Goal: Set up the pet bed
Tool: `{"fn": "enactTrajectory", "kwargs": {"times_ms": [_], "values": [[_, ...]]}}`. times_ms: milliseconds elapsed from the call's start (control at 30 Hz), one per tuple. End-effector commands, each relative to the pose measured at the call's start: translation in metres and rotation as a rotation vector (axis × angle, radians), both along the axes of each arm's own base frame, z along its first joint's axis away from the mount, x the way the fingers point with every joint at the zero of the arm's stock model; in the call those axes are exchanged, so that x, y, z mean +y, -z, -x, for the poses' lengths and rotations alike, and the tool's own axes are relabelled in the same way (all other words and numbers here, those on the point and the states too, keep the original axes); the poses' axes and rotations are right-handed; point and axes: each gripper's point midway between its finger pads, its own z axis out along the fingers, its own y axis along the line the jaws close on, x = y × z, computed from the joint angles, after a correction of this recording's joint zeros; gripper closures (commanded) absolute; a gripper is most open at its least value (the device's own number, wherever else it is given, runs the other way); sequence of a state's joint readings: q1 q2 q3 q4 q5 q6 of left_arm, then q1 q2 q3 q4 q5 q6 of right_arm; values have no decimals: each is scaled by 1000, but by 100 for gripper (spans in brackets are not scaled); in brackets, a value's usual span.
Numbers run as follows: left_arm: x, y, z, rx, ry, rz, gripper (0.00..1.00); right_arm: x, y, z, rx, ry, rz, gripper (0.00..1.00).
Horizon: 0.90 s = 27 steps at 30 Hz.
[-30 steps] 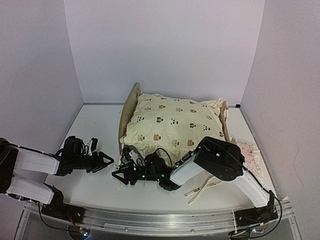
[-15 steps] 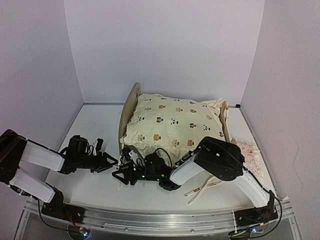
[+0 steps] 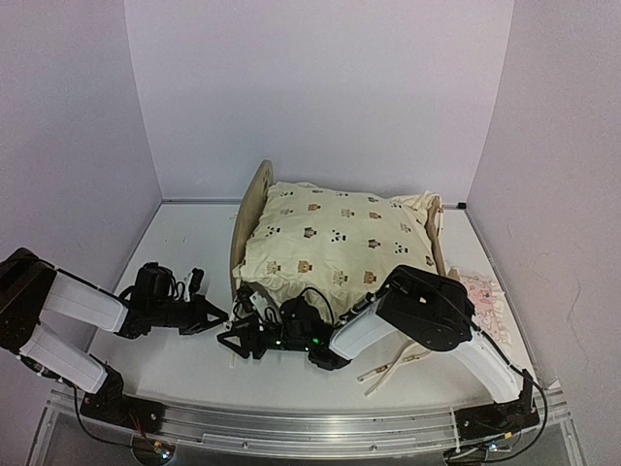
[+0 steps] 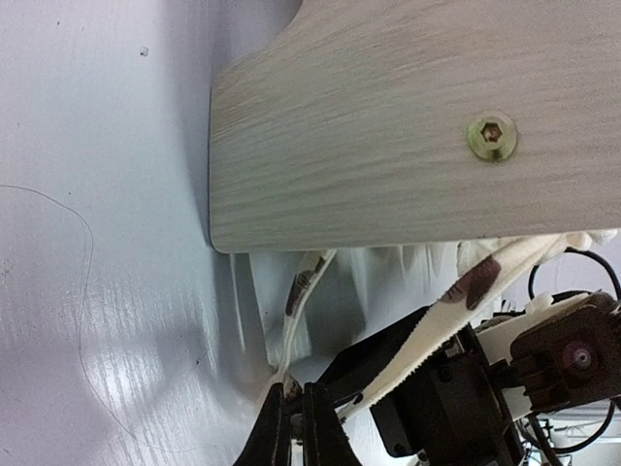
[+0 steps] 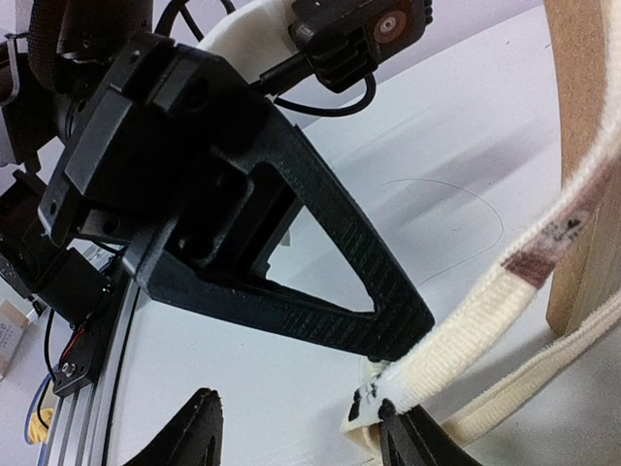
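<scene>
Tying the cream cushion point(image 3: 335, 238) onto the pet bed point(image 3: 254, 194) appears to be the step in hand. The bed stands mid-worktop point(image 3: 184, 243), toward the back edge, with the cushion on top. The left pincer point(image 4: 294, 410) is pressed together, pinching a thin cushion tie point(image 4: 296, 320) by the bed's near-left corner. The right pincer point(image 5: 301, 432) is spread, with a second strap point(image 5: 485, 311) touching one fingertip. The next move likely calls for drawing both straps around the frame.
</scene>
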State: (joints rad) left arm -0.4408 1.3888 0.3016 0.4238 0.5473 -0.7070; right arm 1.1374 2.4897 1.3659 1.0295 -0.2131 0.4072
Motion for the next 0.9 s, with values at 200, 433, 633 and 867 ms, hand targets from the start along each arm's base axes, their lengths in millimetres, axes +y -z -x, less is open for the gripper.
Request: {"fn": "enactTrajectory", "kwargs": {"times_ms": [200, 433, 633, 867], "values": [[-2, -24, -7, -96, -13, 17, 100, -8, 10, 0, 29, 5, 74, 41], [3, -26, -9, -108, -40, 6, 100, -41, -17, 5, -11, 50, 96, 33], [4, -32, -8, -118, -51, 23, 100, -41, -14, 12, 55, 66, 110, 32], [3, -45, -6, -133, -51, 56, 100, -17, 13, 14, 50, 113, 196, 34]]}}
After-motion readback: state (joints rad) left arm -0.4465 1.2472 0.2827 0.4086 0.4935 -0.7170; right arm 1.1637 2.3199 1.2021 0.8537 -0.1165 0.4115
